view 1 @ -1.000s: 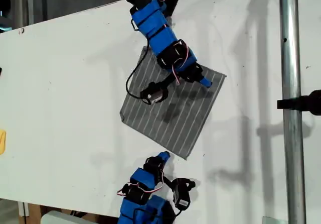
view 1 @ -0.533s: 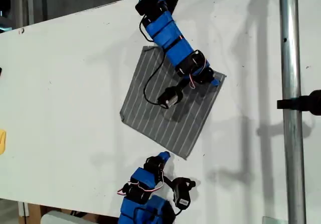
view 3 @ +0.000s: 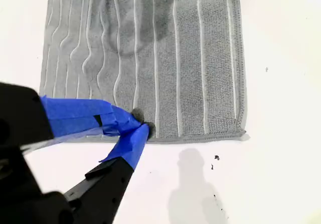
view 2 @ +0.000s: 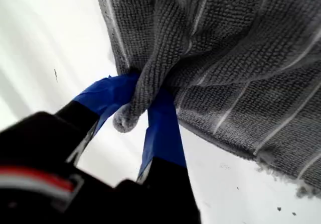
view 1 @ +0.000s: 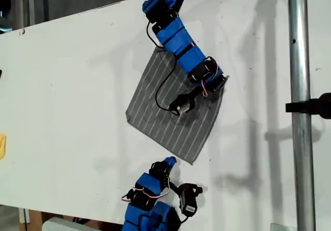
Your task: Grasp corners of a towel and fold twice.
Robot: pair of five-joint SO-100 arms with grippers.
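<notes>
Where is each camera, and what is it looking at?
Exterior view: high up, looking down at the table, the towel and both arms.
First wrist view: rides my first pincer, facing the pinched towel corner.
Second wrist view: rides my second pincer, facing the towel's edge.
All three share the towel.

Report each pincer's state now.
My first pincer: shut on a corner of the towel.
My second pincer: shut on nothing, above the table near the towel's edge.

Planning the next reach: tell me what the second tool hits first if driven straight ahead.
The towel: my second tool points at its near hem, right at the tips, though depth is unclear.
</notes>
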